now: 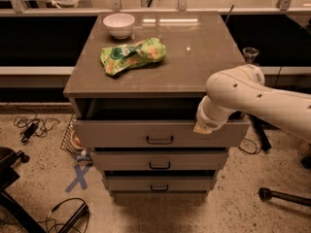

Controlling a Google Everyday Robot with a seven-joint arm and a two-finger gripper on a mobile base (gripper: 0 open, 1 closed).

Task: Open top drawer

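Note:
The top drawer (121, 133) of the grey-brown cabinet stands partly pulled out. A dark gap shows between its front and the cabinet top. Its small dark bar handle (160, 140) sits at the centre of the front, free of the gripper. My gripper (202, 128) is at the upper right part of the drawer front, right of the handle, at the end of the white arm (252, 98) that reaches in from the right. The wrist hides most of it.
A white bowl (119, 24) and a green snack bag (132, 55) lie on the cabinet top (194, 57). Two narrower drawers (160, 165) below are shut. Cables (31, 126), a blue tape cross (77, 177) and a dark stand (284, 196) are on the floor.

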